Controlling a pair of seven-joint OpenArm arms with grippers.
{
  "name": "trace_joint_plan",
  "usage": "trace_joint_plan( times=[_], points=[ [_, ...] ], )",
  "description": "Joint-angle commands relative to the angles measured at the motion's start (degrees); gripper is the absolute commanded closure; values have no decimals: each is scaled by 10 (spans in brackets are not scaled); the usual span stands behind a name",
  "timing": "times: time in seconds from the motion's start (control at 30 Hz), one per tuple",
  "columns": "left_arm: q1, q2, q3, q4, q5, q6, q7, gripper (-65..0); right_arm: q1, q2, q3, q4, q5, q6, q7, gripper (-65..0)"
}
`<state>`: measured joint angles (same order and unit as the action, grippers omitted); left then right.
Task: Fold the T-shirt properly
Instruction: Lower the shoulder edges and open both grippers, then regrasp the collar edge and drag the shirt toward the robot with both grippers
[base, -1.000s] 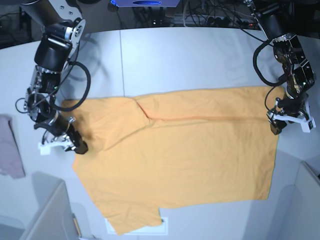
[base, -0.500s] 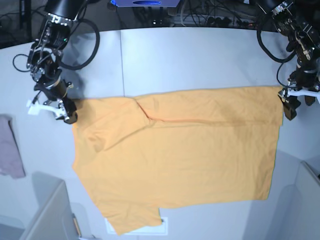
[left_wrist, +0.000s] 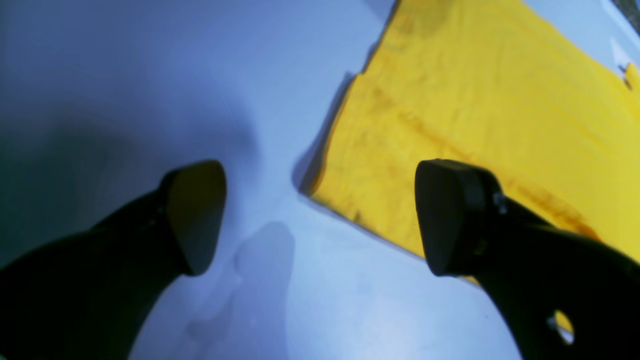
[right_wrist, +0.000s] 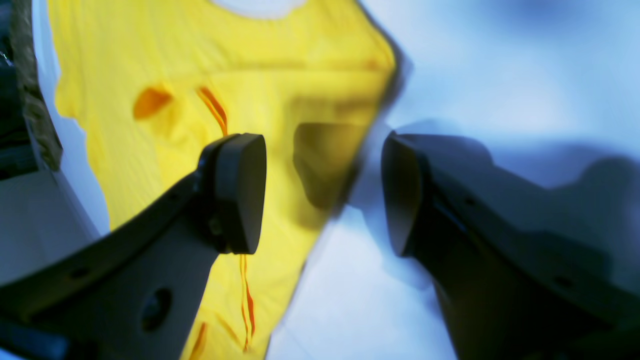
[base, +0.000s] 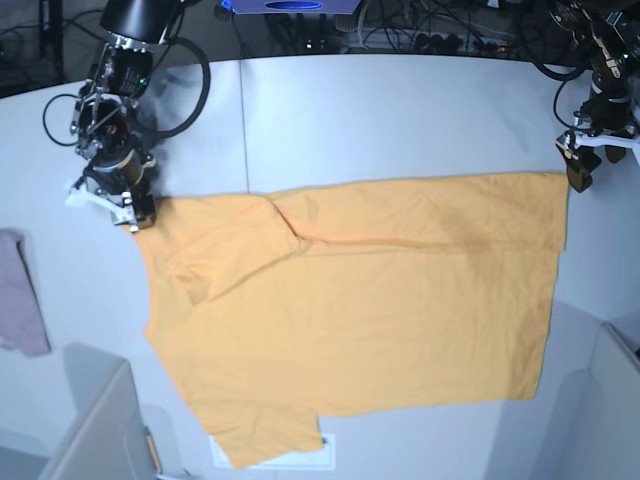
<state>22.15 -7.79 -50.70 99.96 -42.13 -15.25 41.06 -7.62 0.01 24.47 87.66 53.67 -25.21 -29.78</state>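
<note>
Below me, the T-shirt (base: 360, 320) lay spread flat on the table (base: 400, 110). My left gripper (left_wrist: 320, 217) hung with fingers spread, empty, over one corner of the cloth. My right gripper (right_wrist: 322, 192) likewise stood apart, straddling the shirt's opposite edge, holding nothing.

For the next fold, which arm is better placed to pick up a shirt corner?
Judging by position, the left. Its open gripper brackets the shirt's corner in its wrist view. The right gripper, also open, sits over a sleeve edge, a less useful hold.
</note>
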Motion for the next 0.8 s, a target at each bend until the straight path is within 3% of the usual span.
trace_joint_plan(
  times=[0.0, 0.4, 0.6, 0.77],
  points=[
    [-2, -9, -2, 5, -11, -5, -14, -571, 4, 9, 0, -12, -12, -15, -2, -347],
    [-36, -10, -2, -105, -11, -5, -14, -569, 28, 18, 0, -59, -11, -15, 1, -341],
    [-72, -11, 1, -160, -11, -5, -14, -569, 26, 17, -1, -59, -11, -13, 1, -248],
    [-99, -12, 3, -195, -7, -5, -13, -569, 26, 17, -1, -58, -11, -13, 1, -246]
  ],
)
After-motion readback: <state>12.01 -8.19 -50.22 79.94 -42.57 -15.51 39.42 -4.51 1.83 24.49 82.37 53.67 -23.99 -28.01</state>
